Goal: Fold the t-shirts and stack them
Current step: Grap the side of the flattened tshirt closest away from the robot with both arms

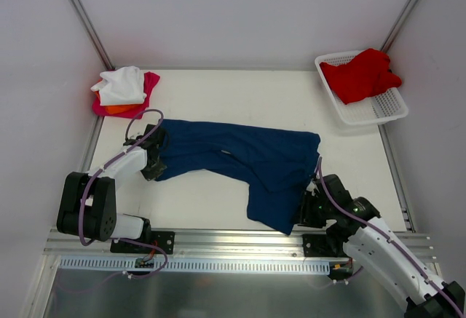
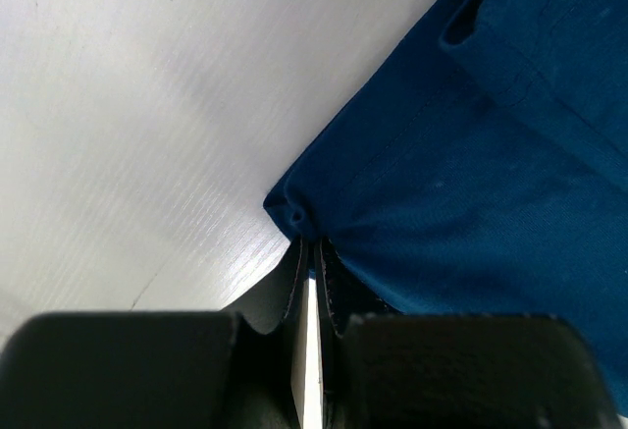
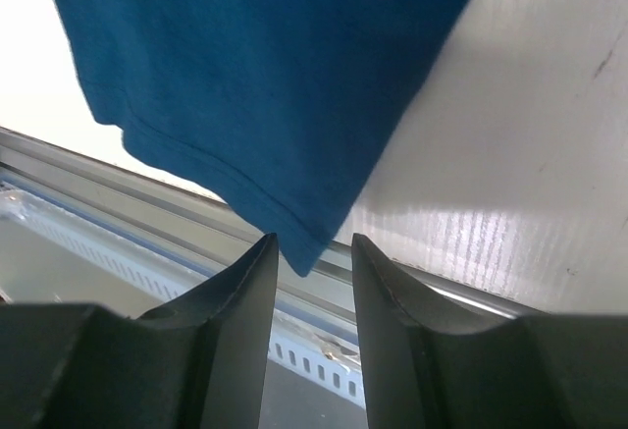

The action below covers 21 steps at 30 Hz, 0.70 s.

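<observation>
Pinching a navy t-shirt corner in its clenched left claw, the robot has the far hem tip just inside its released right claw, where a tug could pull it free.

We see the navy shirt, its hemmed corner hanging between our parted jaws above the table edge and rail.

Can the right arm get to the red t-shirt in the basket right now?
Probably yes. The red t-shirt lies uncovered in the basket on that arm's side, and the right claw is open, holding nothing; only a corner of the navy t-shirt sits at its tips.
</observation>
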Available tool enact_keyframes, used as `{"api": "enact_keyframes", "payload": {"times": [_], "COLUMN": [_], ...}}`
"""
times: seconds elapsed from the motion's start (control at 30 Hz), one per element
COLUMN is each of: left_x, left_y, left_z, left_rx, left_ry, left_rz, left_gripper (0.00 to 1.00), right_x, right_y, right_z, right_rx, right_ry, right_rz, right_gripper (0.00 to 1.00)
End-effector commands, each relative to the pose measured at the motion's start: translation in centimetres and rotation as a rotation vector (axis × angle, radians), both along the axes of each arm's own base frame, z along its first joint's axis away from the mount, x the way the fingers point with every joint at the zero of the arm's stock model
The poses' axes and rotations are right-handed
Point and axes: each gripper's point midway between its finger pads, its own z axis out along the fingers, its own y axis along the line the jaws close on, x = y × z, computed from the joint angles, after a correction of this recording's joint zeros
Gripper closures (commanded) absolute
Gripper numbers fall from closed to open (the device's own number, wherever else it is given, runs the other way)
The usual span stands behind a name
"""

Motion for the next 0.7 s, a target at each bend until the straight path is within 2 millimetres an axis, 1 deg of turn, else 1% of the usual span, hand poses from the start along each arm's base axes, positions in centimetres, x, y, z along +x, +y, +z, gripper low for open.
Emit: {"api": "enact_keyframes", "payload": {"times": [0.0, 0.1, 0.13, 0.23, 0.27, 0.4, 0.57, 0.67], "left_x": [-0.3, -0.3, -0.3, -0.3, -0.3, -0.2, -0.3, -0.5], "left_y": [-0.6, -0.5, -0.5, -0.6, -0.6, -0.7, -0.6, -0.6], "left_z": [-0.2, -0.2, -0.2, -0.1, -0.1, 0.1, 0.1, 0.1], "left_rx": [-0.021, -0.019, -0.019, -0.024, -0.024, -0.026, -0.027, -0.027], "left_ry": [0.007, 0.007, 0.005, 0.004, 0.003, -0.006, -0.009, -0.011], "left_rz": [-0.017, -0.017, -0.017, -0.019, -0.021, -0.023, -0.023, -0.024], "left_gripper": [1.00, 1.00, 1.00, 1.00, 1.00, 1.00, 1.00, 1.00], "right_x": [-1.6, -1.8, -2.1, -2.0, -1.9, -1.2, -0.6, 0.3], "right_y": [-0.4, -0.3, -0.2, -0.3, -0.3, 0.5, 0.7, 1.2], "right_z": [-0.6, -0.6, -0.8, -1.0, -1.0, -1.2, -1.4, -1.4], "right_rx": [-0.008, 0.001, 0.001, -0.005, -0.009, 0.027, 0.020, 0.033], "right_ry": [0.062, 0.064, 0.078, 0.083, 0.078, 0.064, 0.050, 0.022], "right_rz": [-0.002, 0.001, 0.012, 0.009, 0.001, -0.003, 0.001, 0.003], "right_gripper": [0.61, 0.61, 0.61, 0.61, 0.60, 0.60, 0.60, 0.60]}}
